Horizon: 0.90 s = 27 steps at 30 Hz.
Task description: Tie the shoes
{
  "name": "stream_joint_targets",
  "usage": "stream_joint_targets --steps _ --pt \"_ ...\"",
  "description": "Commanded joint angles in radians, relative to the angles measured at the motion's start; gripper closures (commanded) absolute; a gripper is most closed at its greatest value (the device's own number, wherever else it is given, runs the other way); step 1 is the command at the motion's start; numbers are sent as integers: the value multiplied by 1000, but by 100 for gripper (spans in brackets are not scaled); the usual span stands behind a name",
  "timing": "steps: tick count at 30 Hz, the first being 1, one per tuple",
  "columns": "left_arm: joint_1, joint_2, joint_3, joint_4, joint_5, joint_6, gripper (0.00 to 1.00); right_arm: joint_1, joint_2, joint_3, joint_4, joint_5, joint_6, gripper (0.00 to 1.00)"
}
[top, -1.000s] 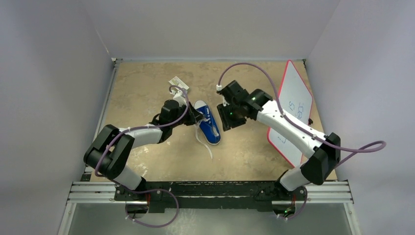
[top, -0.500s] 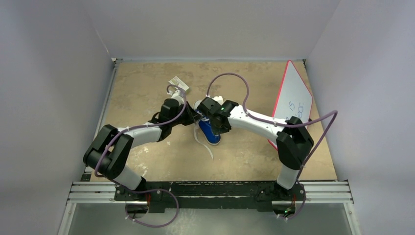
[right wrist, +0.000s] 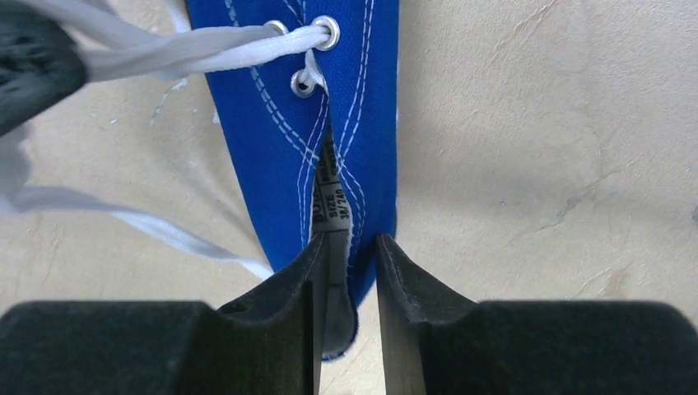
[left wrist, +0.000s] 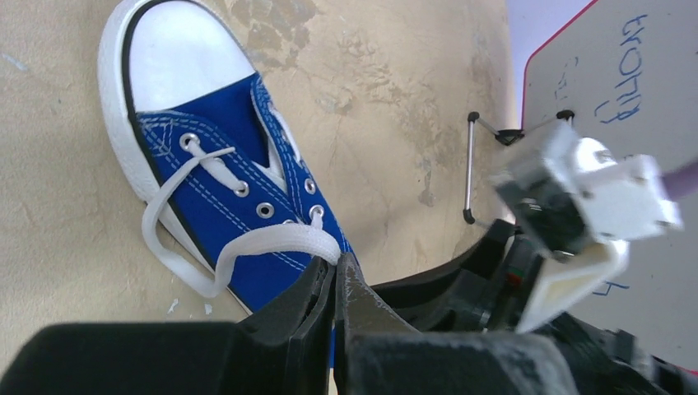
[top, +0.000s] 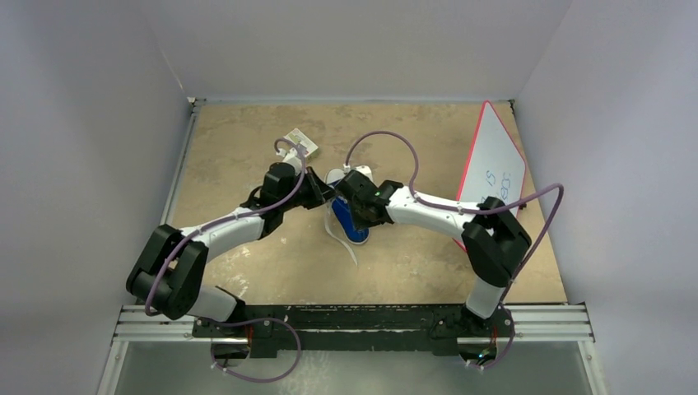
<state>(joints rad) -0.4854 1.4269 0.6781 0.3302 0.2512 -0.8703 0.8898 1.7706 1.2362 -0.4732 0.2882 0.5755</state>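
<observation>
Closed in by pale grey walls (top: pixel 99 82): a mottled tan table (top: pixel 239 148), with a red-edged whiteboard (top: pixel 494 164) propped along its right side. Reaching in from the near edge, both arms, meeting over the middle of the table.

Lying there between them on its sole, a small blue sneaker (left wrist: pixel 222 189) with white toe cap. Poised at its opening, below the eyelets, the right gripper (right wrist: pixel 350 247) — narrowed down, one finger either side of the blue canvas, not yet gripping the sneaker. Just beside the top eyelets, the left gripper (left wrist: pixel 336 267), pressed fully together on a flat white lace (left wrist: pixel 272 243) and holding it taut. Trailing loose across the table towards the near edge, the other lace end (top: pixel 346 247).

Judged from here, several ways to fail. Pulling harder on the lace, with no grip yet on the shoe: likely to drag or tip the sneaker free. Pinching so flat a lace at the very tips — prone to slipping out under tension. Hauling one end too far: apt to draw the lace through the eyelets and leave too little on the other side for a knot.
</observation>
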Motion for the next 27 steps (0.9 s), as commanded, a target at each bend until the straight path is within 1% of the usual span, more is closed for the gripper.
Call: stream_joint_targets --steps 1,3,4,6,7,8,9,12,17,19,21,23,24,27 --pt "5 -6 68 -54 18 28 100 8 -122 -5 29 0 7 65" --pt "5 9 92 -71 28 16 100 9 -194 -43 47 -21 -48 50" --pt "5 16 101 -76 33 6 100 9 -242 -73 77 -55 -83 45" --pt "6 24 123 -89 38 -6 100 19 -313 -154 172 -159 -162 39" --pt "5 27 133 -104 39 -5 100 25 -344 -195 262 -209 -210 38" --pt "5 29 143 -120 39 -4 100 36 -369 -230 313 -246 -235 37" --pt "5 31 154 -140 40 -2 100 43 -384 -255 351 -280 -255 36" --pt "5 39 180 -184 43 10 100 77 -377 -281 371 -309 -271 37" --pt "5 51 186 -202 55 3 100 149 -316 -308 444 -291 -271 38" --pt "5 49 188 -207 56 2 100 152 -292 -326 515 -243 -259 41" --pt "5 49 190 -214 56 -1 100 152 -301 -377 625 -191 -254 42" --pt "5 51 195 -226 58 -6 100 151 -307 -432 773 -211 -275 43" --pt "5 51 196 -227 61 -12 100 152 -290 -429 805 -220 -297 43" --pt "5 53 198 -227 60 -20 100 152 -204 -363 776 -216 -348 46"
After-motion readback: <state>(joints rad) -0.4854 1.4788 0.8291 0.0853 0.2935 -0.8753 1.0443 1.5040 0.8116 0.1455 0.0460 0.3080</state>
